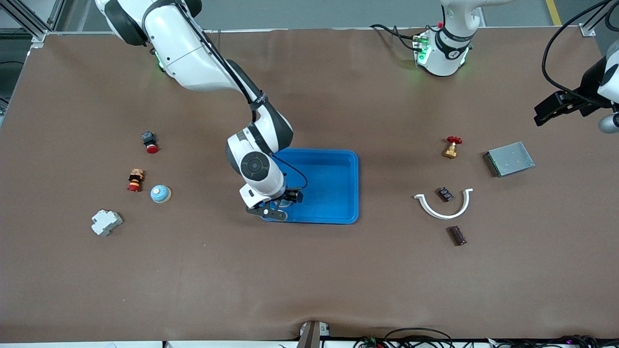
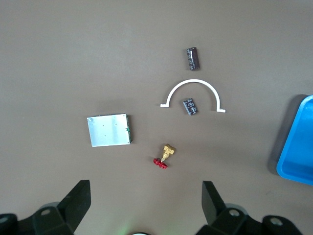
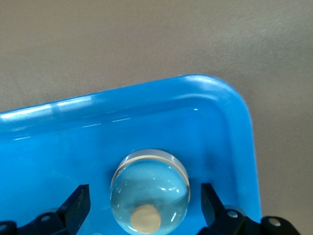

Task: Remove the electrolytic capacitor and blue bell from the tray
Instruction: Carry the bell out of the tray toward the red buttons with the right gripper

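Note:
A light-blue bell (image 3: 149,191) with a tan button sits in the blue tray (image 1: 356,186), in the corner nearest the front camera at the right arm's end. My right gripper (image 1: 277,207) is low over it and open, one finger on each side of the bell, not touching it (image 3: 144,194). A second light-blue bell (image 1: 160,194) stands on the table toward the right arm's end. Two dark capacitors (image 1: 457,235) (image 1: 445,194) lie toward the left arm's end; both show in the left wrist view (image 2: 192,58) (image 2: 190,106). My left gripper (image 1: 549,110) waits high over that end, open and empty (image 2: 144,190).
A white arc (image 1: 444,209) curves round one capacitor. A red-handled brass valve (image 1: 451,146) and a grey metal box (image 1: 509,158) lie beside it. Toward the right arm's end are a red push button (image 1: 150,142), a striped stack (image 1: 136,180) and a white block (image 1: 106,222).

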`<action>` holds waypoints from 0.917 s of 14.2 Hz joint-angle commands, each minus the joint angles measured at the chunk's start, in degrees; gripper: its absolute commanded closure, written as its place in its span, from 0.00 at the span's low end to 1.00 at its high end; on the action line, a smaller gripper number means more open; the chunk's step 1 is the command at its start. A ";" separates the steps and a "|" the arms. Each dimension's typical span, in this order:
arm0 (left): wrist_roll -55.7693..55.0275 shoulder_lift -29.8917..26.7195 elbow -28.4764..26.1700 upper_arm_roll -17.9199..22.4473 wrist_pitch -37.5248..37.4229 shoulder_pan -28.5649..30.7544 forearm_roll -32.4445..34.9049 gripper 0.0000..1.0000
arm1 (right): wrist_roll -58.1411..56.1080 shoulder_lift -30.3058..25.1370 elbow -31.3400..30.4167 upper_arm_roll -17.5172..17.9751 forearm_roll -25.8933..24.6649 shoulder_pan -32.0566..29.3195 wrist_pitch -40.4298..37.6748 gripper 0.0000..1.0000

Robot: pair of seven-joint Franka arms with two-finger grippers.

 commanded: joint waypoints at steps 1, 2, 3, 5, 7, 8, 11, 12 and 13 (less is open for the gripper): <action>1.39 -0.55 -0.96 0.15 0.77 -0.26 -1.91 0.00 | 0.31 1.44 1.91 -0.70 0.14 0.48 -0.14 0.00; 1.39 -0.46 -0.96 0.15 0.69 -0.26 -3.04 0.00 | 0.31 1.53 1.91 -0.70 -0.04 0.48 -0.14 0.00; 1.47 -0.46 -1.04 0.15 0.42 -0.35 -3.14 0.00 | 0.22 1.53 1.91 -0.70 -0.04 0.48 -0.14 0.00; 3.74 -0.37 -1.13 0.15 0.16 -0.17 -3.23 0.00 | 0.05 1.62 1.91 -0.78 -0.04 0.39 -0.14 0.36; 6.13 -0.02 -0.96 0.15 0.25 -0.08 -3.23 0.00 | -0.04 1.62 1.91 -0.78 -0.04 0.30 -0.23 0.68; 6.13 -0.19 -0.96 0.15 0.25 -0.08 -3.23 0.00 | -0.13 1.62 1.91 -0.78 -0.04 0.30 -0.23 0.78; 6.22 -0.11 -0.96 0.07 0.68 -0.35 -3.23 0.00 | -0.74 1.27 2.00 -0.78 0.05 -0.57 -1.02 0.91; 6.13 -0.11 -0.96 0.07 1.03 -0.35 -3.32 0.00 | -0.74 1.01 2.00 -0.78 -0.04 -0.49 -1.19 0.93; 6.22 -0.11 -0.87 0.07 1.30 -0.35 -3.32 0.00 | -0.75 0.57 2.09 -0.78 -0.13 -0.49 -1.28 0.95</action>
